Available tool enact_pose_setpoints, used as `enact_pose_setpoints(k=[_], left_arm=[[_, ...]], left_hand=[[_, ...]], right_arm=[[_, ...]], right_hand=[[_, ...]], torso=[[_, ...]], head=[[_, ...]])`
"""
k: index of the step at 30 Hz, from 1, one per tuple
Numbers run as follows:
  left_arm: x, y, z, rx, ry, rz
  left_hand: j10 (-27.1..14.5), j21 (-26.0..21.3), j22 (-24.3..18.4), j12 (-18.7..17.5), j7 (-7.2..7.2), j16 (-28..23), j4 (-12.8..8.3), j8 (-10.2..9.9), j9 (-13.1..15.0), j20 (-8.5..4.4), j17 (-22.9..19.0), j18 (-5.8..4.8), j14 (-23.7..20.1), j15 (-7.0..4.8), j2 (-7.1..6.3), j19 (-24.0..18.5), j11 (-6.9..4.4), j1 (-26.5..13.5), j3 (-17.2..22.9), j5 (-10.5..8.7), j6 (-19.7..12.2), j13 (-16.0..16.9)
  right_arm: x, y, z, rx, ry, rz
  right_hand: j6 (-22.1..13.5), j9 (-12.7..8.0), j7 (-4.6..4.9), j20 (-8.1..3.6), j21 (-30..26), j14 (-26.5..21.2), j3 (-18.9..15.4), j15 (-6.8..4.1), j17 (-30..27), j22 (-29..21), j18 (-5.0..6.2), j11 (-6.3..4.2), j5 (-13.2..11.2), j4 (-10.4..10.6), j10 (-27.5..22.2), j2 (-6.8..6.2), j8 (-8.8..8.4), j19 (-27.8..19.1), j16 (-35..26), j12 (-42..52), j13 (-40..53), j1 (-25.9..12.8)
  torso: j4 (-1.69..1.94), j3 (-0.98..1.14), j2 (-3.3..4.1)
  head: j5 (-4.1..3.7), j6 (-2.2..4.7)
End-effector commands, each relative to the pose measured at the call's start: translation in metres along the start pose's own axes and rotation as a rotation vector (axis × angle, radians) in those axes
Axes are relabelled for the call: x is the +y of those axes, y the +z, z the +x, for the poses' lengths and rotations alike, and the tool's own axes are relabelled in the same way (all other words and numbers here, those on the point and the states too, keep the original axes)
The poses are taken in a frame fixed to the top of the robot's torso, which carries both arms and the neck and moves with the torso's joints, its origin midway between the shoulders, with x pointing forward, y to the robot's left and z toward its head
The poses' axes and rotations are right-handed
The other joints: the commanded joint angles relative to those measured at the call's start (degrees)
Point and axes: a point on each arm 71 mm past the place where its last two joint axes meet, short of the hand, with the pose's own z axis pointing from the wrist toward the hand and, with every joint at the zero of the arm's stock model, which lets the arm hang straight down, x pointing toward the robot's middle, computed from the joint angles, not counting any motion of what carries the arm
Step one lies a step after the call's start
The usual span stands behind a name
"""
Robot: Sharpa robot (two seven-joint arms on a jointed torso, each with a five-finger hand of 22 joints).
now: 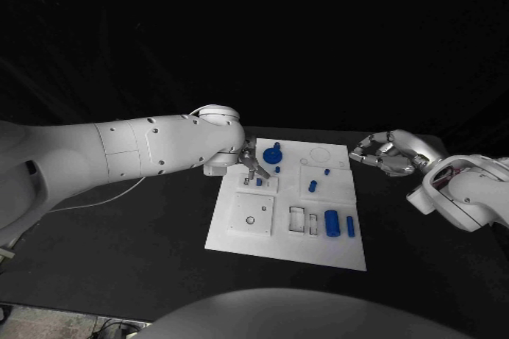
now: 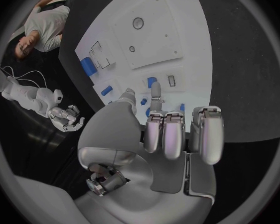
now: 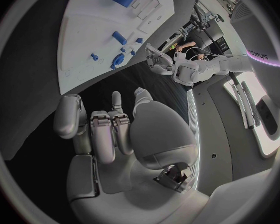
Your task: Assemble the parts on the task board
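Black table [image 1: 127,236] bears a white task board [image 1: 242,240] dotted with blue parts [image 1: 332,223].

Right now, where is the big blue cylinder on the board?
Head view: the blue cylinder lies near the task board's near right corner, beside a smaller blue piece.

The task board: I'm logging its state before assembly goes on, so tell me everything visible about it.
The task board is a flat white rectangular plate, matte and plastic-looking, lying on the black table between the arms. It has raised square panels, rectangular slots and round holes. Small blue parts lie or stand on it. The left hand is over its far left part, fingertips well above the parts, not touching them.
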Motion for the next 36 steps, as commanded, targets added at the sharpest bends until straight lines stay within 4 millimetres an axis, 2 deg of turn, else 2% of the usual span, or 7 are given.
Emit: enact_pose_setpoints(k=[1,8,18,36], left_arm=[[0.001,0.002,0.002,0.031,0.086,-0.046],[-0.001,0.006,0.004,0.02,0.1,-0.053],[-0.006,0.011,0.008,-0.001,0.059,-0.035],[-0.006,0.022,0.014,0.007,0.019,-0.045]], left_hand=[[6.06,-0.32,14.21,-0.2,0.03,0.14,-0.11,0.08,0.05,0.31,15.1,-0.43,6.03,0.09,-0.01,4.92,-0.01,-0.52,0.07,0.35,0.19,15.07],[6.06,-0.54,14.07,-0.2,0.08,0.14,-0.15,-0.18,-0.02,0.27,15.1,-0.36,6.03,0.05,-0.05,4.76,-0.01,-0.56,0.19,0.65,-0.09,15.07],[6.06,-0.81,13.92,-0.2,0.16,0.14,-0.24,-0.63,0.04,0.22,15.1,-0.28,6.03,0.07,-0.08,4.56,0.04,-0.04,0.85,2.38,-0.55,15.07],[6.06,-1.39,13.58,-0.2,0.45,0.14,-0.17,-1.27,-0.01,0.31,15.1,-0.11,6.03,0.2,-0.08,4.15,0.25,0.22,1.3,3.19,-1.4,15.07]], right_arm=[[0.0,0.0,0.002,0.018,0.001,-0.003],[0.0,0.0,0.002,0.019,0.002,-0.003],[0.001,0.0,0.003,0.025,0.003,-0.001],[0.0,0.0,0.003,0.03,0.003,0.004]], right_hand=[[0.55,-0.1,0.02,0.13,-0.21,5.88,-0.07,0.04,15.07,8.57,0.92,-0.13,0.27,-0.09,6.03,0.26,0.04,0.16,0.2,-0.31,14.94,-0.15],[0.55,-0.1,0.02,0.13,-0.21,5.88,-0.07,0.04,15.07,8.57,0.92,-0.13,0.27,-0.09,6.03,0.26,0.04,0.16,0.2,-0.31,14.94,-0.15],[0.61,-0.11,0.03,0.13,-0.23,5.88,-0.06,0.05,15.07,8.57,0.93,-0.12,0.4,-0.09,6.03,0.31,0.05,0.15,0.2,-0.31,14.94,-0.16],[0.64,-0.12,0.03,0.14,-0.22,5.88,-0.05,0.06,15.07,8.58,0.92,-0.11,0.5,-0.09,6.03,0.36,0.04,0.17,0.2,-0.31,14.94,-0.16]], torso=[[0.02,0.0,-0.04],[0.08,-0.01,-0.04],[0.07,-0.03,-0.01],[0.05,0.01,-0.06]], head=[[0.01,0.0],[-0.03,0.0],[0.3,0.0],[0.33,0.0]])
